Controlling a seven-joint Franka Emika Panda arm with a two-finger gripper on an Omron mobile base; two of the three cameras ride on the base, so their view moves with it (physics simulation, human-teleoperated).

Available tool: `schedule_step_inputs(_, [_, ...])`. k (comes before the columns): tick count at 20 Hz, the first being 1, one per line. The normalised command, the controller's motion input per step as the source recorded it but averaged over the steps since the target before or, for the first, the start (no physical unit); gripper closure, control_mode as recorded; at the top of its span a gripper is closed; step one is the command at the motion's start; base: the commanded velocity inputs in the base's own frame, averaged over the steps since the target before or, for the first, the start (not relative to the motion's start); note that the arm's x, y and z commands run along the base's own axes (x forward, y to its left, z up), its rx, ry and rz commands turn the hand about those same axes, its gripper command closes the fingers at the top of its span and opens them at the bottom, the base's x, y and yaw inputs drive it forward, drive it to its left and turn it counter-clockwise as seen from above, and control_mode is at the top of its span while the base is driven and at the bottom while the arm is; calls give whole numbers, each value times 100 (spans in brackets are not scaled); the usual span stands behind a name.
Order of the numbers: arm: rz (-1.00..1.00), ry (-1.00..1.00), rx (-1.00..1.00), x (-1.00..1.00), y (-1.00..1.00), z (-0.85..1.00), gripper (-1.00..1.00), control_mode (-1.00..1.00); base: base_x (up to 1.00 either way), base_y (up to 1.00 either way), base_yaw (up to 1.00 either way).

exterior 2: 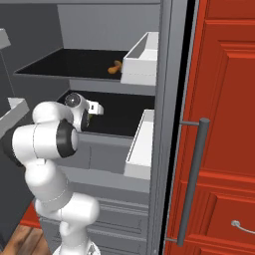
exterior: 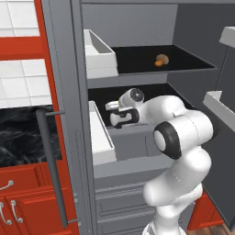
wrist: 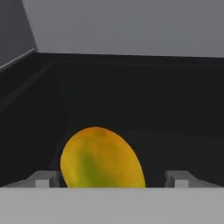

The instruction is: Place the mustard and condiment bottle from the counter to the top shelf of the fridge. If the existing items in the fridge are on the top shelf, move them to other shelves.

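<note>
The fridge [exterior: 69,114] stands open, its grey body framing two black shelves, with white door bins [exterior: 100,55] hanging on the inner side of the door and the long grey bar handle [exterior: 50,165] running down its front. On the top shelf [exterior: 183,62] lies the small orange-tan mushroom-shaped piece [exterior: 160,60], near the front edge and alone there; from the right base view the same piece [exterior 2: 115,67] sits just left of the upper door bin.

The white arm reaches into the shelf below, its hand level with the lower black shelf [exterior 2: 119,117]. In the hand view the gripper [wrist: 113,178] has its jaws spread wide, one finger tip [wrist: 43,178] to the left and the other to the right, with the yellow-green oval fruit [wrist: 101,158] lying between them on the dark shelf floor. The right finger stands clear of the fruit; the left one is just beside it, and whether it touches cannot be told. The fruit rests on the shelf, near its front, with the grey back wall [wrist: 131,26] of the fridge behind it.

To the left of the fridge in the left base view, the black, white-veined counter [exterior: 20,137] tops red cabinets [exterior: 27,202] with silver handles
</note>
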Motion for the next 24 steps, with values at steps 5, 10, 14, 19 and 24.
schedule_step_inputs(5, [-7,-13,0,-69,0,73,-100,-100,0,0,0])
schedule_step_inputs(10, [-10,-10,0,-100,-19,97,-100,-100,0,0,0])
schedule_step_inputs(14, [-11,-1,2,-100,-41,100,-100,-100,0,0,0])
schedule_step_inputs(19, [-10,0,6,-100,-62,100,-100,-100,0,0,0])
schedule_step_inputs(24, [-9,11,7,-100,-83,92,-100,-100,0,0,0])
